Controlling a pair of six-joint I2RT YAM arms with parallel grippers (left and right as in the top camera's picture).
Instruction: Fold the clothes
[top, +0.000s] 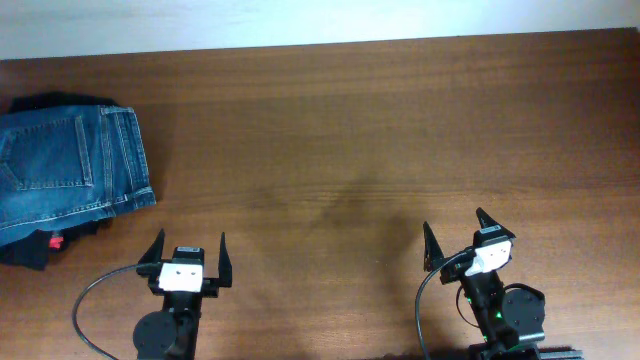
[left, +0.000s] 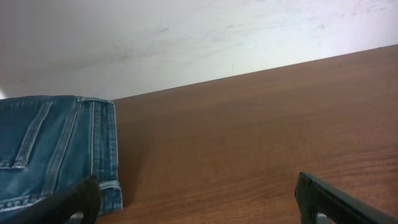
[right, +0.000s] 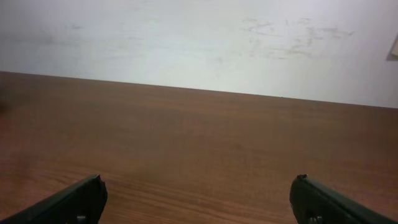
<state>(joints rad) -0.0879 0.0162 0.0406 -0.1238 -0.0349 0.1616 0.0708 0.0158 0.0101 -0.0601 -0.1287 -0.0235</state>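
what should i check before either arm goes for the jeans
1. left gripper open and empty: ok
2. right gripper open and empty: ok
3. jeans fully in view: not ok, the overhead frame cuts them off at its left edge
4. jeans lying alone: not ok, they sit on a black garment
5. bare wood on the table to spread them: ok, the middle is free
6. jeans within the left arm's reach: cannot tell
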